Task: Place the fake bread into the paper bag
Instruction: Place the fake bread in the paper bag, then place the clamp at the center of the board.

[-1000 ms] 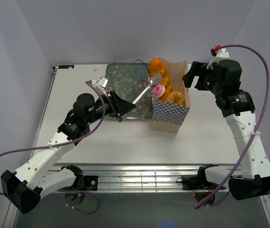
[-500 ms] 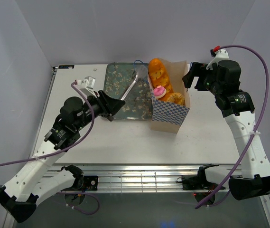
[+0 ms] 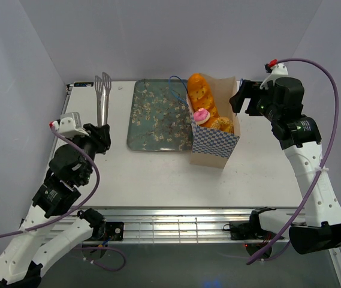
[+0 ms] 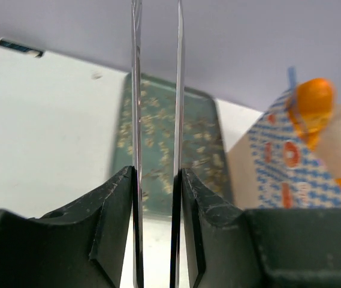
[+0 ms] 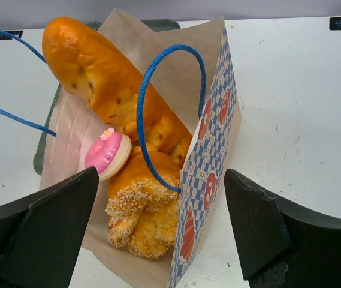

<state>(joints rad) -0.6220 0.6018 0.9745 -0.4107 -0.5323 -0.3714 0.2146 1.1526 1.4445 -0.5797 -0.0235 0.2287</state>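
The paper bag point(image 3: 214, 143) stands open right of the tray, its checkered wall point(image 5: 209, 168) facing my right wrist camera. The fake bread sits inside: a long baguette point(image 3: 199, 95) point(image 5: 92, 66) pokes out of the top, with a pink frosted piece point(image 5: 106, 153) and a seeded twisted stick point(image 5: 143, 204) below it. My right gripper point(image 3: 237, 99) point(image 5: 161, 174) hangs open at the bag's far right rim, holding nothing. My left gripper point(image 3: 102, 129) point(image 4: 157, 180) is shut on metal tongs point(image 3: 102, 96) point(image 4: 135, 90). The tong tips hold nothing and point away over the table's left side.
The green blossom-patterned tray point(image 3: 158, 117) point(image 4: 158, 138) lies bare between the tongs and the bag. Blue cord handles point(image 5: 149, 96) arch over the bag's mouth. The table's back edge and the walls are close behind.
My left arm has swung back and to the left, carrying the tongs from the bag's mouth across the tray to the table's left side. Its jaws have narrowed a little. The right arm has not moved.
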